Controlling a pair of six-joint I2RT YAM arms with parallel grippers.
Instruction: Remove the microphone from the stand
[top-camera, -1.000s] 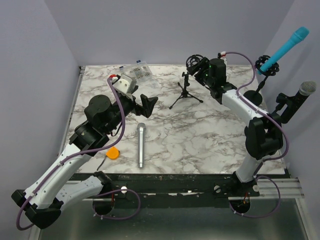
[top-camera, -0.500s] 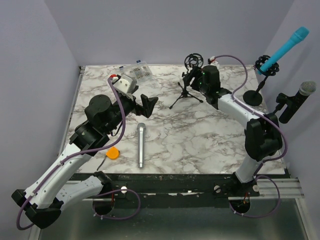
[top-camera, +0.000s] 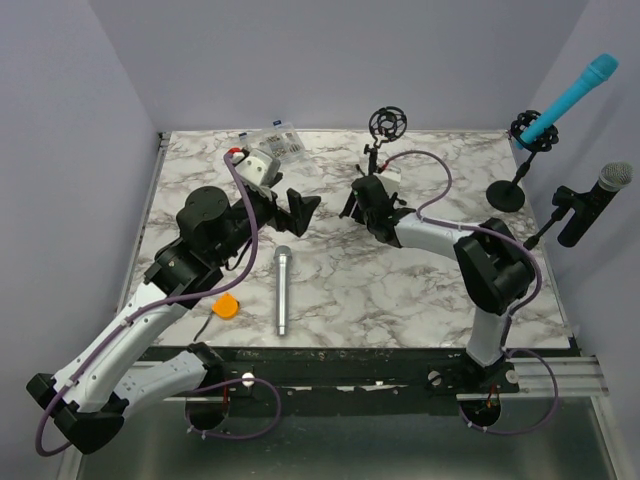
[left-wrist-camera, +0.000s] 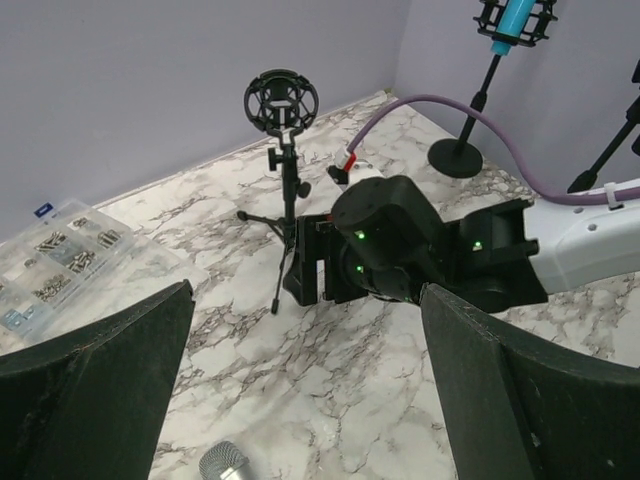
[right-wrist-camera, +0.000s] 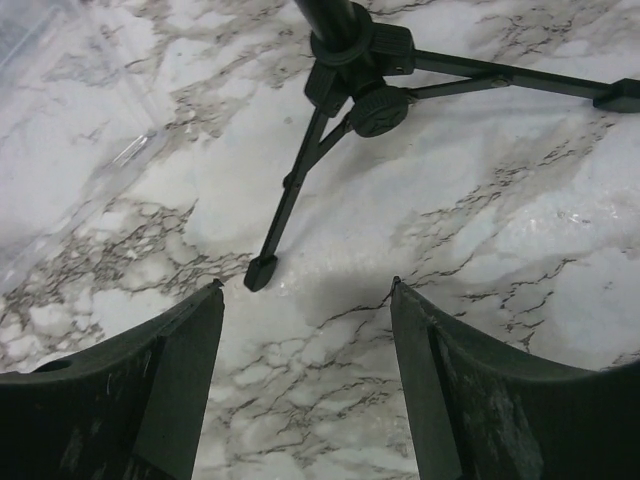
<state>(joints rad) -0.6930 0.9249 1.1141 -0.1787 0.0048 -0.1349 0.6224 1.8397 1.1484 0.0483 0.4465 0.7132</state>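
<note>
A silver microphone (top-camera: 282, 290) lies flat on the marble table, apart from both grippers; its mesh head shows at the bottom of the left wrist view (left-wrist-camera: 222, 462). The small black tripod stand (top-camera: 373, 180) has an empty round shock mount (top-camera: 387, 122) on top, also seen from the left wrist (left-wrist-camera: 281, 102). My right gripper (top-camera: 352, 205) is open and empty, low over the table by the tripod's legs (right-wrist-camera: 290, 195); its open gap (right-wrist-camera: 305, 285) frames bare marble. My left gripper (top-camera: 302, 208) is open and empty above the table, left of the stand (left-wrist-camera: 305, 292).
A blue microphone (top-camera: 570, 95) sits in a tall round-based stand at the back right. A black and grey microphone (top-camera: 600, 190) is clamped at the right edge. A clear parts box (top-camera: 280, 140) lies at the back left. An orange piece (top-camera: 226, 306) lies near the front left.
My right arm has swung down and to the left, from beside the shock mount to the table at the tripod's legs. The left arm has shifted only slightly. The silver microphone has not moved.
</note>
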